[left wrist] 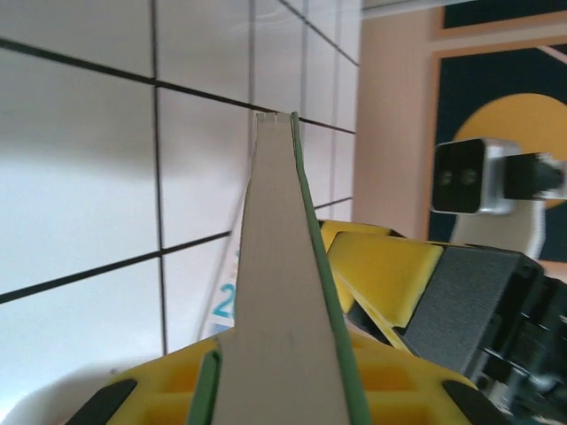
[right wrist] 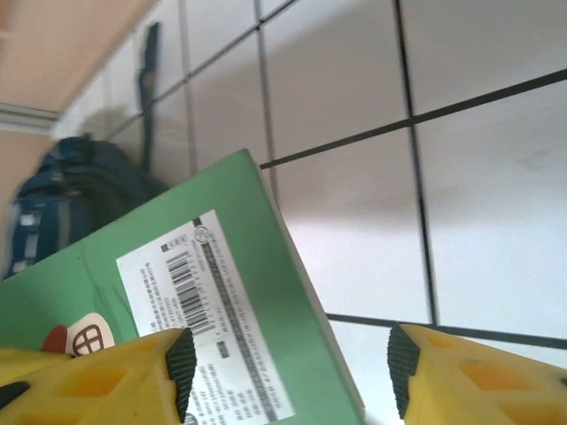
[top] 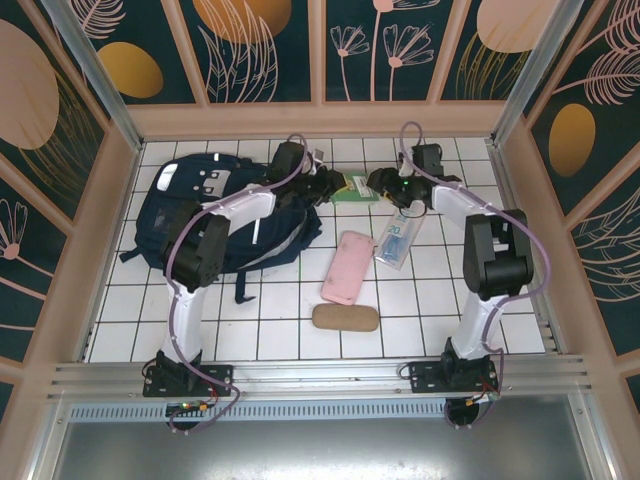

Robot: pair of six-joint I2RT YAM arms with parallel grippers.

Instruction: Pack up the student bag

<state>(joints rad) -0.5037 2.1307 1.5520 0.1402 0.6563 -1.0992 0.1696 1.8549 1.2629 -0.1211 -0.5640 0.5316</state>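
Noted the student bag [top: 165, 215] lying flat on the tiles, straps trailing from its near side. Read its long axis as running left to right on a slight slant. Placed the grey-white patched top at its left end. Could not make out which way its opening faces.

Found the left gripper [top: 325, 183] just past the bag's right end, clamped on one end of a green book [top: 355, 187]. Confirmed in the left wrist view: book edge-on between the yellow fingers [left wrist: 168, 385].

Found the right gripper [right wrist: 292, 359] at the book's other end, on the side away from the bag, jaws apart. Saw one pad [right wrist: 182, 354] beside the barcode-labelled cover and the other standing well off it. Judged no grip there.

Judged the book to be in the left arm's charge alone. Placed the bag immediately to the left of that claw, with the left forearm reaching across the bag. Rated the left arm plainly the nearer. Read the book's long axis as roughly in line with the bag's. Expect a handover to the right gripper. Advise locating the opening first.
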